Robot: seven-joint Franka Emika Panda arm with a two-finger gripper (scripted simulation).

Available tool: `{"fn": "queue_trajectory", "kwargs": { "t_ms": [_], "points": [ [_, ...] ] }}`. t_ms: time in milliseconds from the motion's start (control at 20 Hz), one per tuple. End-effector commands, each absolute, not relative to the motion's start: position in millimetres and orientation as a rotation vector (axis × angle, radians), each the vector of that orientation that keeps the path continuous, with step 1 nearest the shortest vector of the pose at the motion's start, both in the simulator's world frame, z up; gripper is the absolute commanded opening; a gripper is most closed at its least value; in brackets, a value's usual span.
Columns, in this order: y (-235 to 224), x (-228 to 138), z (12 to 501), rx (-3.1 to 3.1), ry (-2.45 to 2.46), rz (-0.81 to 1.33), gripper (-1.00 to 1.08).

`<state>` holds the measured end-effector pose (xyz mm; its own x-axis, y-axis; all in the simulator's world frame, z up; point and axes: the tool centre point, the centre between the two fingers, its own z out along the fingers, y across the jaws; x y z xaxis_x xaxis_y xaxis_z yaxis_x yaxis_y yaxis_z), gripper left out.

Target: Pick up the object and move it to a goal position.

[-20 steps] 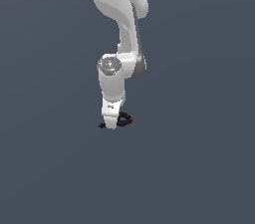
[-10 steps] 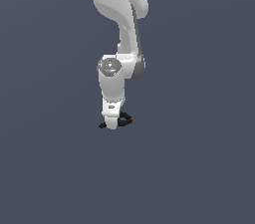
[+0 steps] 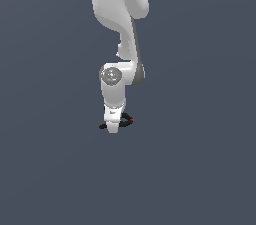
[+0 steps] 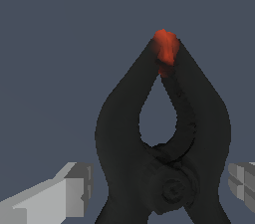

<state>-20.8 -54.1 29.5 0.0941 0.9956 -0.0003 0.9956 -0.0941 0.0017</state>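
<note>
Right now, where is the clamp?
The clamp lies on the floor directly under the tool, between its two fingers; in the exterior view it sits near centre.

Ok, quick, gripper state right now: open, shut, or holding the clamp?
Gripper: open, its fingers stand on either side of the black spring clamp with gaps showing; not holding it yet.

The pincer [image 3: 114, 128] has sunk slightly lower over the clamp [image 3: 127, 119].
</note>
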Motion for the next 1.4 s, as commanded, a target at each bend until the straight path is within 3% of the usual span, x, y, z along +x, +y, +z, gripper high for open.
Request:
{"fn": "queue_trajectory", "kwargs": {
  "t_ms": [0,150,200,900,1350],
  "points": [
    [-53.7,-21.3,21.5,2.322,2.116,0.000,1.00],
    [-53.8,-20.8,19.2,2.322,2.116,0.000,1.00],
    [-53.8,-20.8,19.2,2.322,2.116,0.000,-1.00],
    [-58.9,-19.1,26.9,2.320,2.112,0.005,-1.00],
    [-102.4,-21.3,73.7,2.320,2.113,0.004,-1.00]
  ]
}}
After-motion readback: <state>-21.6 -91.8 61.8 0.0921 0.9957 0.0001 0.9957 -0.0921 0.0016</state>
